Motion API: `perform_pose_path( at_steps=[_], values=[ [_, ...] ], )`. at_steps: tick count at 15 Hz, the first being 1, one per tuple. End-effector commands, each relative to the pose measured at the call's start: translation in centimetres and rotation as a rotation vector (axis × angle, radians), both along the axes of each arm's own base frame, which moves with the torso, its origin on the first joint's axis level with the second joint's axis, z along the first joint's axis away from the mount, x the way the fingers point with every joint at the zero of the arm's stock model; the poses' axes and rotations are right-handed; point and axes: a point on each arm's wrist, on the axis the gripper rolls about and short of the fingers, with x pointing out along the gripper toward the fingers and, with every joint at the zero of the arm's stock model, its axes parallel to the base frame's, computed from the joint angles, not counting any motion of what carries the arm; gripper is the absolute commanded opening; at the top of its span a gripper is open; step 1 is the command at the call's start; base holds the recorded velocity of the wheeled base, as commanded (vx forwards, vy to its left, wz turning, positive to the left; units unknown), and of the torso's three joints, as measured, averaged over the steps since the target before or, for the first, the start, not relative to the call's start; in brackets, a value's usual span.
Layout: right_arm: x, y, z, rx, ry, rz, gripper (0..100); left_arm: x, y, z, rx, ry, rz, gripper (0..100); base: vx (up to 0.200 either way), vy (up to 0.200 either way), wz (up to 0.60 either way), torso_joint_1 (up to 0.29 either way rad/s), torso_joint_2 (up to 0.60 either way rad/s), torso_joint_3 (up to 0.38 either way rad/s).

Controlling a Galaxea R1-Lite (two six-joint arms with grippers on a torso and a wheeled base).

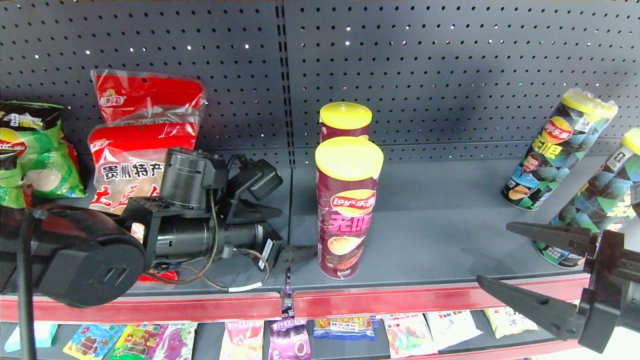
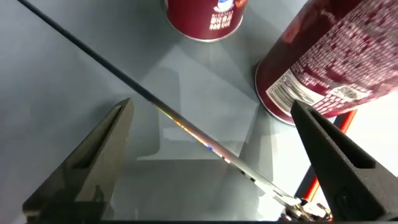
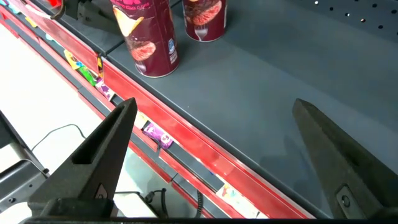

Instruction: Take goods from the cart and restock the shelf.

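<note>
Grey metal shelf (image 1: 440, 235) partly filled, nothing held

A tall dark-red chip can (image 1: 348, 210) with a yellow lid stands near the front edge, with a twin can (image 1: 345, 117) behind it. The left gripper (image 1: 297, 231) is wide open just beside it. The right gripper (image 1: 492, 254) is open and empty. More restocking probably remains.

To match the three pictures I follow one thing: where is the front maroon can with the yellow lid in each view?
Head view: the front maroon can stands mid-shelf, near the red shelf edge.
Left wrist view: the larger, nearer of two cans.
Right wrist view: the can beside the red shelf edge.
Shared landmark: the rear maroon can, just behind it in every view.
</note>
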Motion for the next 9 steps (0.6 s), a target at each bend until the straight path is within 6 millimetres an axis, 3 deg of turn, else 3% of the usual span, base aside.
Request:
perform_pose_path(
  at_steps=[1,6,9],
  values=[
    [0.1,0.1,0.0,-0.001,0.001,0.001,100,0.0,0.0,0.1,-0.001,-0.003,0.0,100,0.0,0.0,0.0,0.0,0.0,0.0],
    [0.0,0.0,0.1,0.001,-0.002,0.001,100,-0.2,0.1,0.2,-0.001,-0.005,0.003,100,0.0,0.0,0.0,0.0,0.0,0.0],
    [-0.9,-0.9,-0.5,0.003,-0.006,-0.026,100,-5.4,5.1,1.1,0.001,-0.024,0.114,100,0.0,0.0,0.0,0.0,0.0,0.0]
  ],
)
